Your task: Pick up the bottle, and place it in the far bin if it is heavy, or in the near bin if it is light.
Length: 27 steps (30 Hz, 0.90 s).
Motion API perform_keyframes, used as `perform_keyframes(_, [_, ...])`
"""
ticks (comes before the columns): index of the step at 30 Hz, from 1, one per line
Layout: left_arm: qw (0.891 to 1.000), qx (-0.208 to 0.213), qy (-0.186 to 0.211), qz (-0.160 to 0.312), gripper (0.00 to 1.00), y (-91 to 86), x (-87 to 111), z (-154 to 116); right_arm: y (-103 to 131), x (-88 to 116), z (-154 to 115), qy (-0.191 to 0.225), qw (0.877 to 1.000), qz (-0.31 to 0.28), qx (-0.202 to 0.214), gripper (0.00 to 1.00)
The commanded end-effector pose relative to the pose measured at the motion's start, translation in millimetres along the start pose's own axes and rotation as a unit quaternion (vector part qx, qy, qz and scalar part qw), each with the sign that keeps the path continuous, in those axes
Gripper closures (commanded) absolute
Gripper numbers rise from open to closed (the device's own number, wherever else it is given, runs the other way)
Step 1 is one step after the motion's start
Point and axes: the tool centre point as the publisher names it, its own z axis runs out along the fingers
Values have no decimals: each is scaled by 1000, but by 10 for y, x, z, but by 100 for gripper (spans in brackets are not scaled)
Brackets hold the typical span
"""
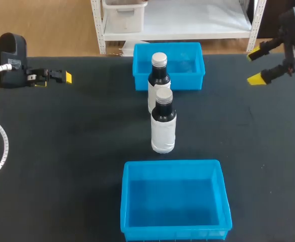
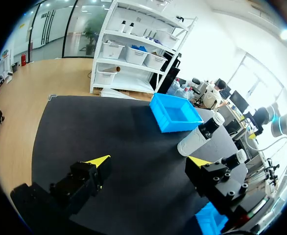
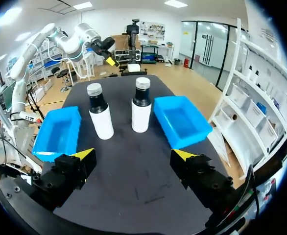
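Two upright bottles stand in line at the middle of the desk (image 1: 77, 141), the near bottle (image 1: 163, 123) just in front of the far bottle (image 1: 158, 80), between the far bin (image 1: 167, 45) and the near bin (image 1: 172, 164). The left gripper (image 1: 62, 76) hangs over the desk's far left and the right gripper (image 1: 254, 67) over its far right, each with fingers spread wide, holding nothing, well apart from both bottles. The bottles look rigid, smooth-sided and tall for their base, so apt to slip or tip. Their weight cannot be judged before a lift. The white-labelled body below the shoulder seems the surest hold, not the narrow neck
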Motion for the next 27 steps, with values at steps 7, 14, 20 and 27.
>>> perform_keyframes(7, [1000, 0, 0, 0, 0, 0, 0, 0, 376, -139, 363, -5, 999, -11, 47, 0])
perform_keyframes(14, [1000, 0, 0, 0, 0, 0, 0, 0, 573, -251, 744, -15, 999, -29, 13, 0])
perform_keyframes(20, [1000, 0, 0, 0, 0, 0, 0, 0, 689, -387, 1059, -22, 999, -39, -18, 0])
perform_keyframes(27, [1000, 0, 0, 0, 0, 0, 0, 0, 799, -531, 1291, -33, 997, -48, -52, 0])
